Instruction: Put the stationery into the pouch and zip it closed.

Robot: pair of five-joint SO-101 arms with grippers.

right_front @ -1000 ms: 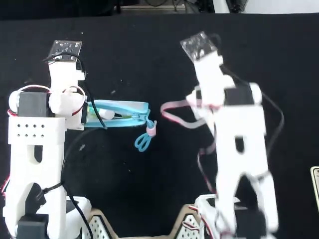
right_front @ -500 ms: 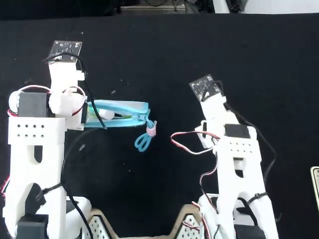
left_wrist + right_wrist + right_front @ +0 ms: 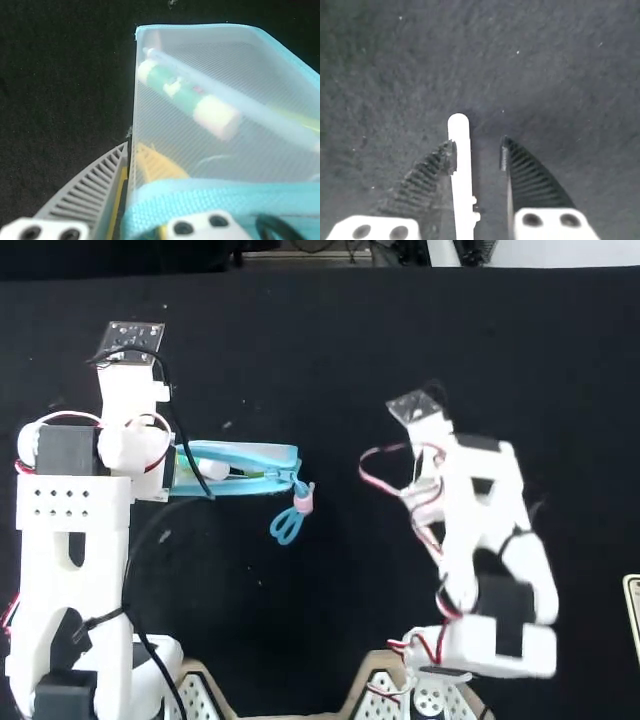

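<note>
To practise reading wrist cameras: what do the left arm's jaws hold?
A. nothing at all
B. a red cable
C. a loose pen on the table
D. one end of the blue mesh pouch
D: in the left wrist view the jaws close on the edge of the pouch, with stationery showing through its mesh.

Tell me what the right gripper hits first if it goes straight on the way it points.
Probably the bare black table: the right gripper points at it with nothing else ahead. The white rod beside one jaw juts past the tips, so it may touch first.
</note>
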